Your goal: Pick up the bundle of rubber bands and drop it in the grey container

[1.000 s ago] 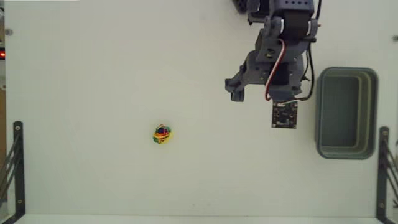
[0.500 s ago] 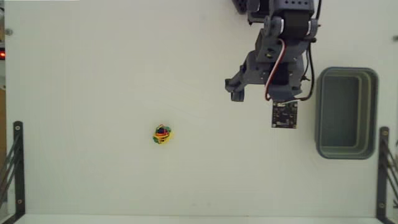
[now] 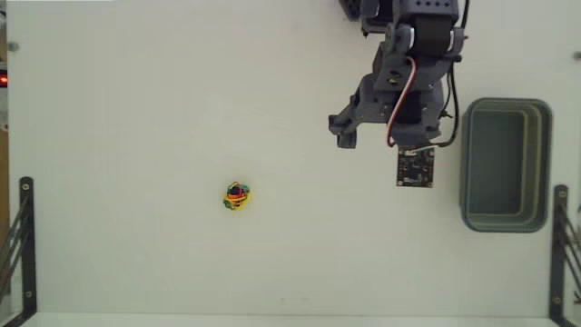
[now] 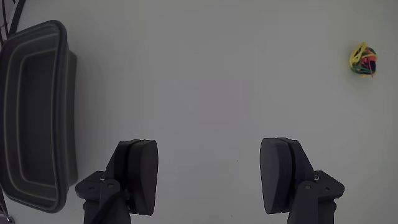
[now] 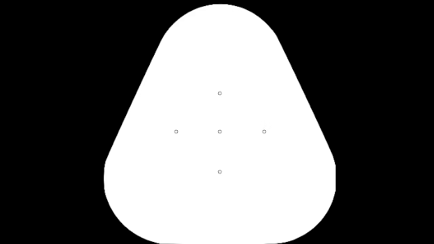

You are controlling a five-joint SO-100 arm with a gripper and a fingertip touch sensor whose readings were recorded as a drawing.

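We have two usable views. The fixed view looks straight down from well above the white table (image 3: 136, 91), taking in the arm (image 3: 408, 64) entering from the top edge. The wrist view rides on the arm and looks down at the table from closer in, with the gripper (image 4: 208, 158) rising from its bottom edge. Both views share the grey container (image 3: 505, 165), at the right edge in the fixed view and at the left in the wrist view (image 4: 34, 112), and the bundle of rubber bands (image 3: 237, 195), seen top right from the wrist (image 4: 363, 60).
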